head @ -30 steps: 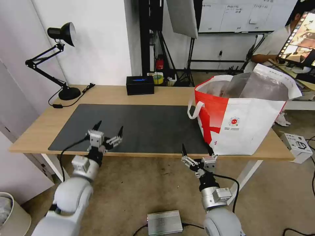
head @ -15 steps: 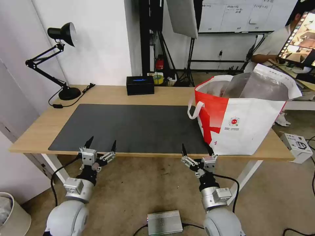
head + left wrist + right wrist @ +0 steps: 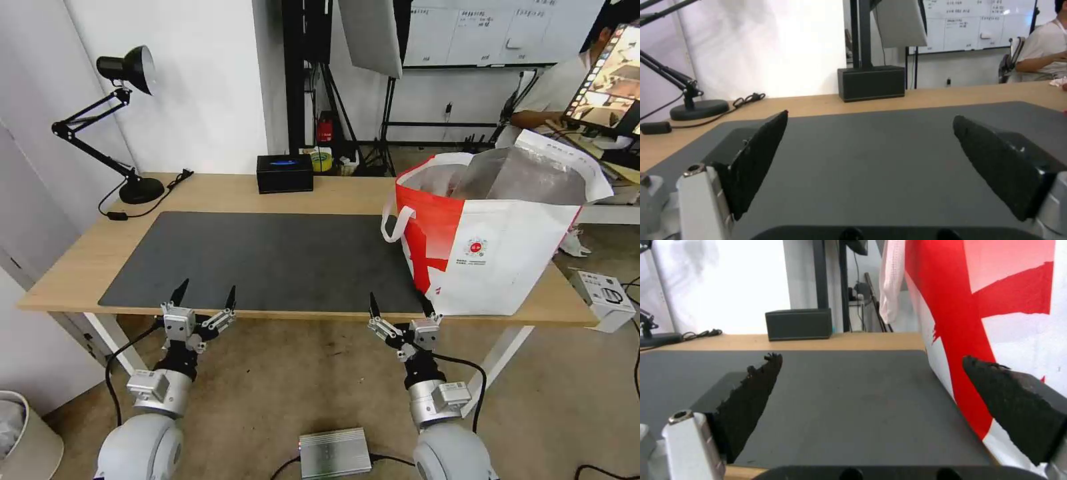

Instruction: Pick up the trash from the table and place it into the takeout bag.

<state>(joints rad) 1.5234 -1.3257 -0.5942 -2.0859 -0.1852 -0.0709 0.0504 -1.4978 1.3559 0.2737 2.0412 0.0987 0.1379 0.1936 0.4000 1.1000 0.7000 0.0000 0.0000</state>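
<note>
Light-wood table [image 3: 220,193] with white legs spans the head view, its top carrying a large dark grey mat [image 3: 267,257] that runs nearly to the near edge. The takeout bag [image 3: 493,250], white with a red side panel and foil lining, stands upright at the table's right end; its base overlaps the mat's right border and sits close to the near edge, and its mouth is open upward. No trash is visible on the mat or the bare wood; the inside of the bag cannot be made out. Black desk lamp [image 3: 120,120] occupies the far left corner, black rectangular box [image 3: 285,173] the far edge near centre. Left gripper [image 3: 204,297] hangs just off the near edge, left of centre, jaws apart, holding nothing. Right gripper [image 3: 398,304] sits at the near edge beside the bag's lower left corner, jaws apart, holding nothing.
</note>
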